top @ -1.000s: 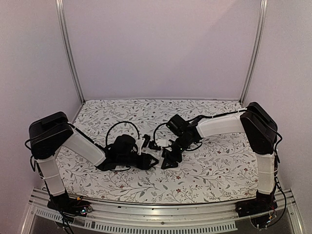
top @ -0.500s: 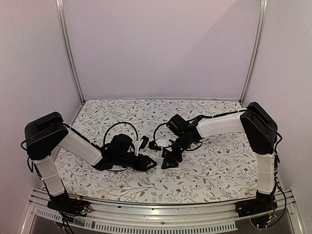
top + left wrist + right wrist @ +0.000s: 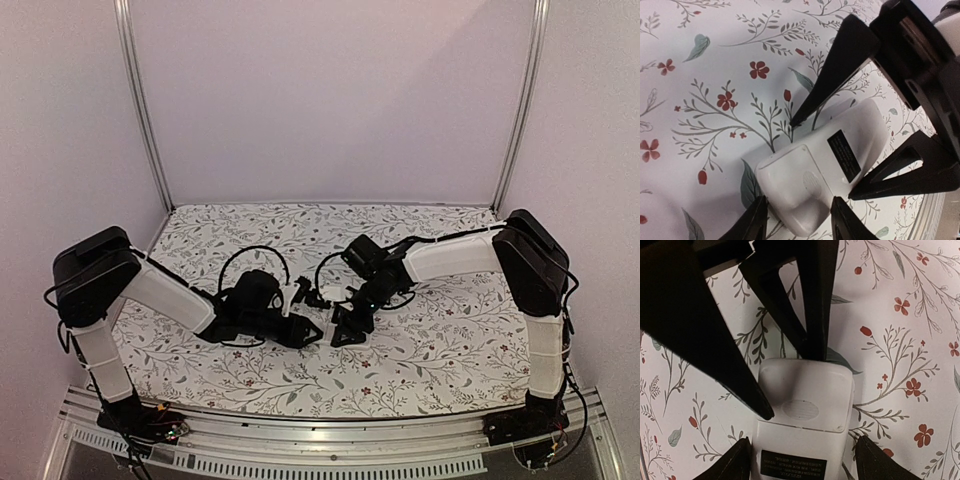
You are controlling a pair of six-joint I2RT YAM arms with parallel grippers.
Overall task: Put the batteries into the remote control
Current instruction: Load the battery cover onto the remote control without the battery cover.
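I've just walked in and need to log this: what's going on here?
Both arms meet at the middle of the table over a white remote lying back-up. The left pincer is partly open around one end. The right pincer stands open around the other end, not clearly touching. The remote's cover looks in place, and no batteries show.

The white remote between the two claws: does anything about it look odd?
Nothing looks damaged or spilled. The remote control lies back up, its cover apparently still on, straddled by the left gripper and right gripper from opposite ends.
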